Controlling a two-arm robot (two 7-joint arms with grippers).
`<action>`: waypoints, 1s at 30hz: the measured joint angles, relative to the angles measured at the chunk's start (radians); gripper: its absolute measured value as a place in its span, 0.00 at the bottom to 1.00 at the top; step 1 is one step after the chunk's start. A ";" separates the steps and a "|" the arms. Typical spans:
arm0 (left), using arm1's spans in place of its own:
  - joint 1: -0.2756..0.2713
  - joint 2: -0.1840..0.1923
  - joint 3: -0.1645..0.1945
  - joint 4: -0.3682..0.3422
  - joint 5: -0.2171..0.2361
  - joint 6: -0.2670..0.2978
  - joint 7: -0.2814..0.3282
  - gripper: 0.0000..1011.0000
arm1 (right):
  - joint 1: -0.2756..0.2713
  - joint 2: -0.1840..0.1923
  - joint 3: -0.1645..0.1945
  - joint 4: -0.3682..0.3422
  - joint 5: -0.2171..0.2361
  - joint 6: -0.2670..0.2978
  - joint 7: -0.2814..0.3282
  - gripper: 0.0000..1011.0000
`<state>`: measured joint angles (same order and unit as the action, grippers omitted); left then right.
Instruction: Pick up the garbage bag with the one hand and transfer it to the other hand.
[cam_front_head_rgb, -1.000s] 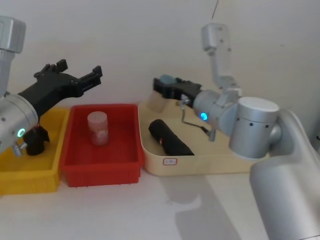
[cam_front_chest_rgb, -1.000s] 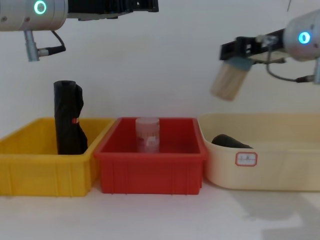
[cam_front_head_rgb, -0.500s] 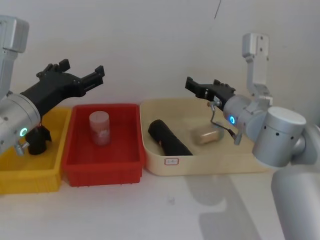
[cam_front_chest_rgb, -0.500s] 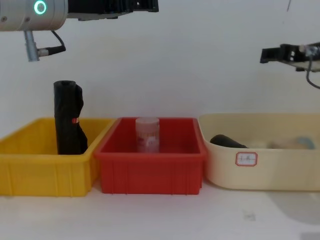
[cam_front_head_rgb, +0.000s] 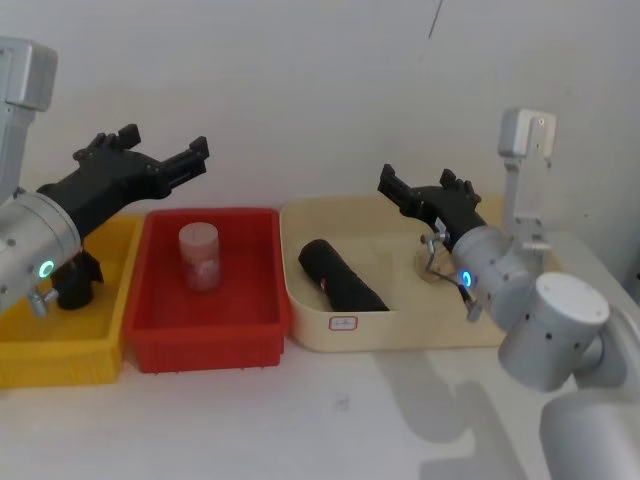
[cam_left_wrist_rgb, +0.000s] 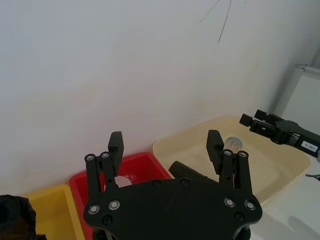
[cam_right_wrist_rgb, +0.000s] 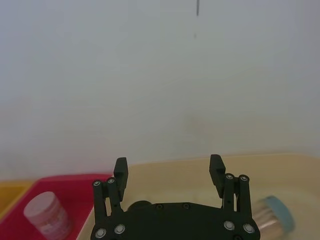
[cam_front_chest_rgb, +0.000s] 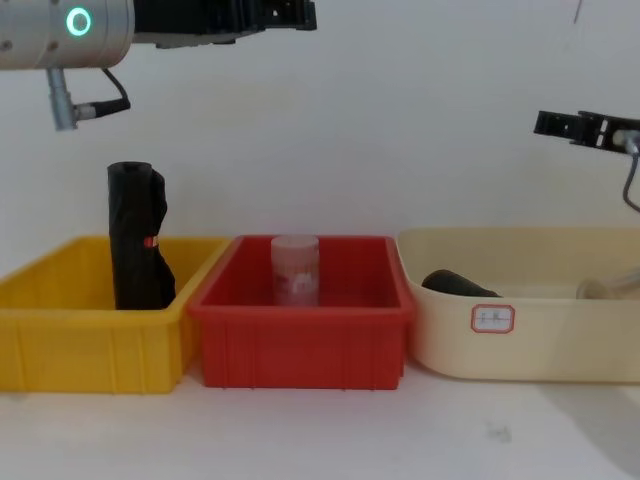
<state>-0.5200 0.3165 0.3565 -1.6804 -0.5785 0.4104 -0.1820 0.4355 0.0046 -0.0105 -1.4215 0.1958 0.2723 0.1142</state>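
The garbage bag (cam_front_chest_rgb: 135, 238), a tall wrinkly black roll, stands upright in the yellow bin (cam_front_chest_rgb: 60, 335) at the left; a small orange mark shows on its side. In the head view the garbage bag (cam_front_head_rgb: 70, 283) is partly hidden behind my left arm. My left gripper (cam_front_head_rgb: 162, 145), on the arm with the green-cyan ring, hovers open high above the yellow and red bins, holding nothing. My right gripper (cam_front_head_rgb: 415, 185), on the blue-ring arm, is open and empty above the cream tub (cam_front_head_rgb: 420, 325).
A second black roll (cam_front_head_rgb: 340, 275) with a small red mark lies in the cream tub beside a beige cylinder (cam_front_head_rgb: 430, 265). A clear jar (cam_front_head_rgb: 198, 255) stands in the red bin (cam_front_head_rgb: 200, 345). A white wall runs behind the bins; bare table lies in front.
My right gripper let go of the beige cylinder, which dropped into the cream tub and rolled right. The right arm drew back to the right. The left arm barely moved.
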 joint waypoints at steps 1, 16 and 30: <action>0.001 0.000 0.000 0.000 -0.002 0.000 -0.001 0.99 | -0.011 -0.002 -0.002 -0.003 0.001 -0.014 0.003 0.99; 0.015 0.014 -0.001 0.032 -0.059 0.035 -0.040 0.99 | -0.155 0.009 -0.037 -0.083 0.063 -0.192 0.125 0.99; 0.012 0.023 0.009 0.055 -0.087 0.058 -0.069 0.99 | -0.233 0.072 -0.083 -0.147 0.126 -0.228 0.277 0.99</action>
<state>-0.5084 0.3394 0.3659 -1.6254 -0.6659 0.4689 -0.2509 0.2022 0.0763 -0.0938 -1.5687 0.3215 0.0439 0.3913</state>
